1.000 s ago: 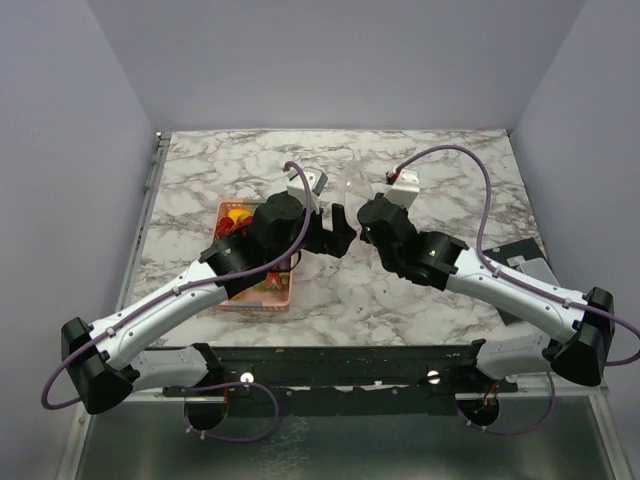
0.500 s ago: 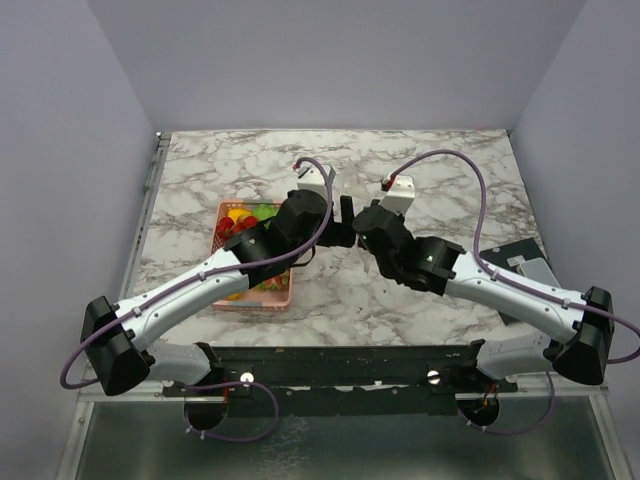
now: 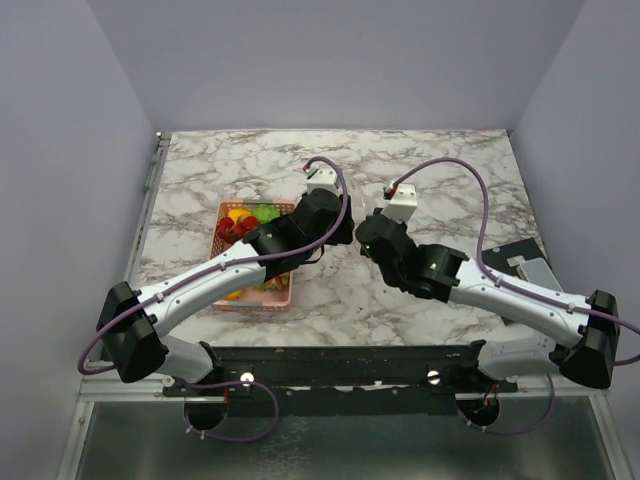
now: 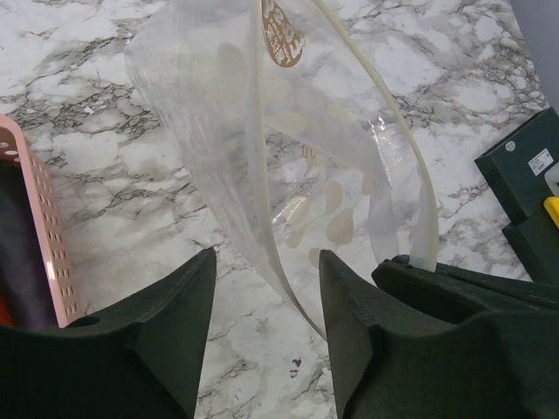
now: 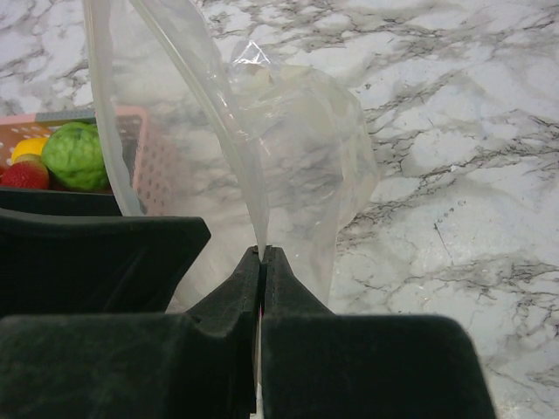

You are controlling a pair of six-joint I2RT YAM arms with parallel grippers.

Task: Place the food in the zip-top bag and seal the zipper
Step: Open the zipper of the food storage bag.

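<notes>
Shifted since a second ago: left arm, reached further across the worktop (image 3: 200, 180), left hand (image 3: 340, 228) now close against the right hand (image 3: 366, 236); more of the basket uncovered.

Basket (image 3: 256, 297): pink, slotted, on the worktop's left half. Contents seen: round green fruit (image 5: 74, 155), yellow lemon-like piece (image 5: 26, 147), red piece (image 5: 24, 175), lying together at the far end; more food showing at the near end, in front of the left arm.

Zip-top bag (image 4: 262, 131): clear, lifted off the worktop between the two hands, just right of the basket, mouth gaping. Marble visible through the film. Whitish zipper (image 4: 425, 236) curving along the mouth edge.

Right hand: jaws pressed together, pinching the bag's mouth edge.

Left hand: fingers (image 4: 175, 297) apart, one wall of the bag hanging in the gap, not pinched.

Dark box (image 3: 520, 262): right edge of the worktop, well apart from the bag.
</notes>
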